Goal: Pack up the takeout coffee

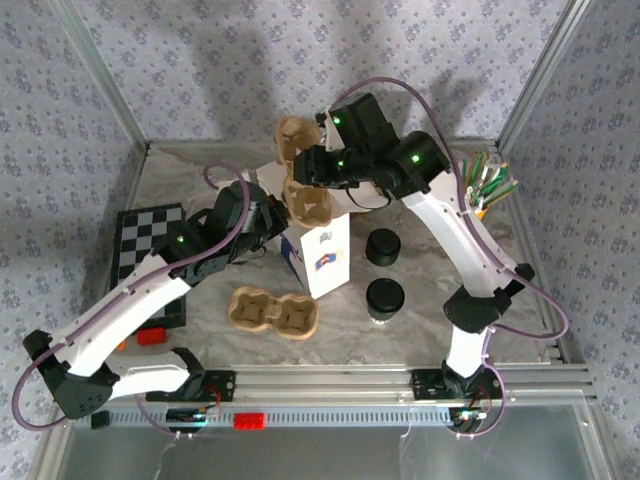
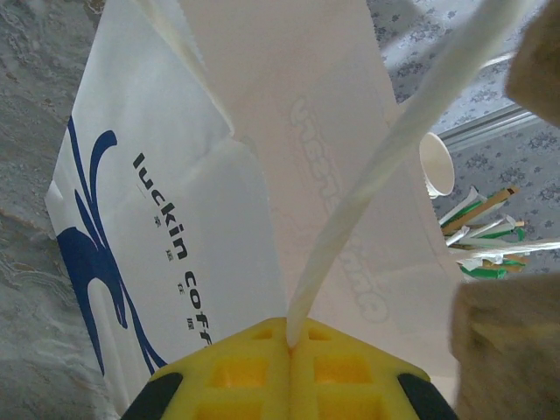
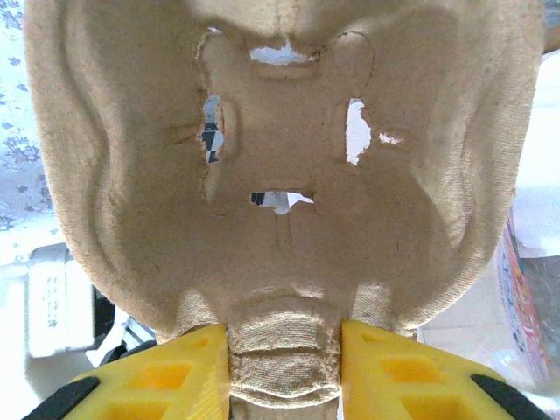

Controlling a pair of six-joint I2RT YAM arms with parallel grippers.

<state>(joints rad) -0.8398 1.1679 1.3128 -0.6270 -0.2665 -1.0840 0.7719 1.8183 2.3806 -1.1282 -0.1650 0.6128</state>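
My left jaws are closed on the bag handle point(image 2: 367, 201), the white strip pinched flat between the pads, with the white paper bag point(image 1: 325, 255) standing just ahead of them and its mouth held up. My right jaws are clamped on the narrow waist of the pulp cup carrier point(image 3: 280, 157), which hangs tilted above the bag's mouth, one cell ahead of the jaws and the other behind. I judge the step in hand to be seating this carrier in the bag, so the coffee itself is not yet packed. The next move calls for bringing the carrier down level through the mouth without catching the bag's edge while the left side holds the bag steady, then letting go and reaching for the cup. A second carrier point(image 1: 275, 312) lies on the worktop point(image 1: 425, 320), nearer my bases than the left jaws. The takeout coffee point(image 1: 385, 298) stands on the worktop to the right of the bag, well apart from both jaws and nearer my bases than the right ones, just beside a squat stack of lids point(image 1: 382, 247). It is upright, long axis vertical, black lid on top.
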